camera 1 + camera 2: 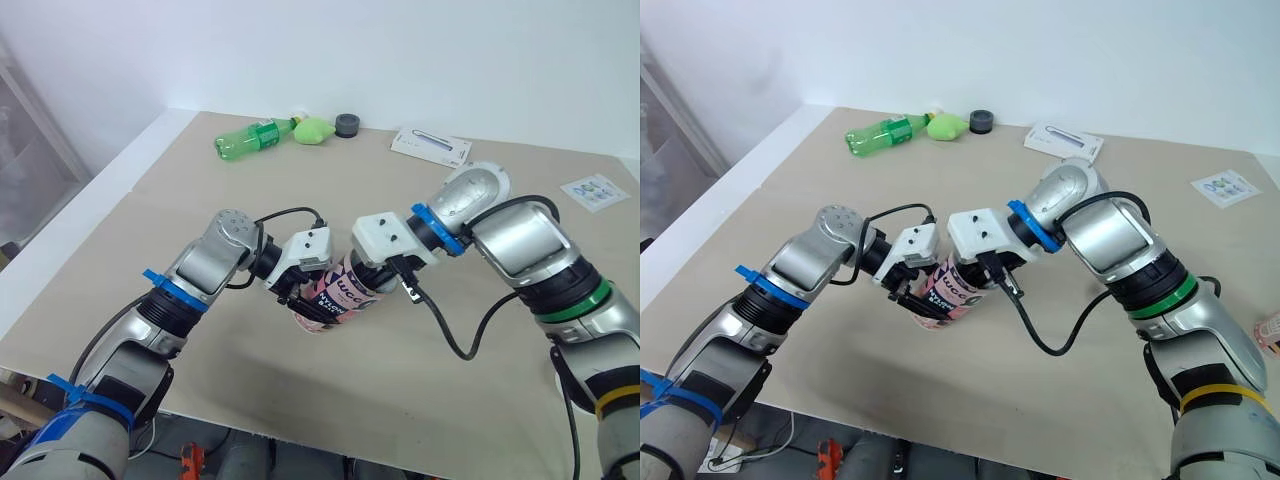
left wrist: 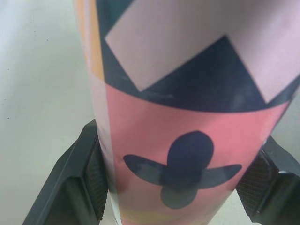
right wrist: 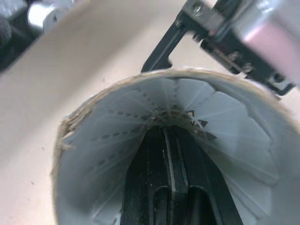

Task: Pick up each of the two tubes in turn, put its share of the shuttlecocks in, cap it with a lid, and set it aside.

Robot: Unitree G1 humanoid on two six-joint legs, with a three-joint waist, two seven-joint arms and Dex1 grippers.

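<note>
Matte beige tabletop (image 1: 150, 200), left claw (image 2: 183, 164) clamping glossy cylindrical tube (image 1: 345, 290), right claw (image 3: 165, 133) closed inside

Looks like a robotics lab or test room rather than a home. Broad plain beige counter (image 1: 150, 200) set against a bare white wall (image 1: 400, 50), no décor anywhere. At the far edge, a loose scatter of test props: green plastic bottle (image 1: 250, 138) lying on its side, lime-green soft lump (image 1: 314, 130), dark grey round ring-shaped piece (image 1: 347, 125), flat white box with blue print (image 1: 431, 146). Far right, small white card with coloured icons (image 1: 595, 191). Below the near left edge, loose white cable (image 1: 790, 430).
</note>
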